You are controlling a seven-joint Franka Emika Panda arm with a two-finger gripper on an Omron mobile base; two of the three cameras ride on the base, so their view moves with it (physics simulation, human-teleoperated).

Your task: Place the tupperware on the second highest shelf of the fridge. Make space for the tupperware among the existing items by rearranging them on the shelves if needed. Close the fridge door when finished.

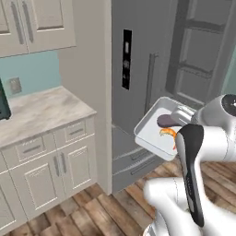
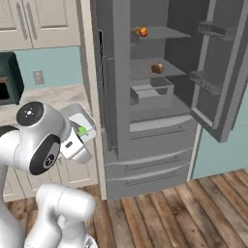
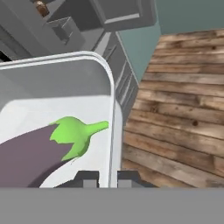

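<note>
The gripper (image 3: 107,177) pinches the tupperware (image 3: 65,100) rim, seemingly, carrying it level toward the fridge (image 2: 145,97) at one o'clock.

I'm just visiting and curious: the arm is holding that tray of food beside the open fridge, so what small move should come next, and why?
Probably carry the tupperware up and toward the open fridge. The gripper is shut on the tray's rim, off the counter. The second highest shelf holds one small round food, with room beside it.
</note>
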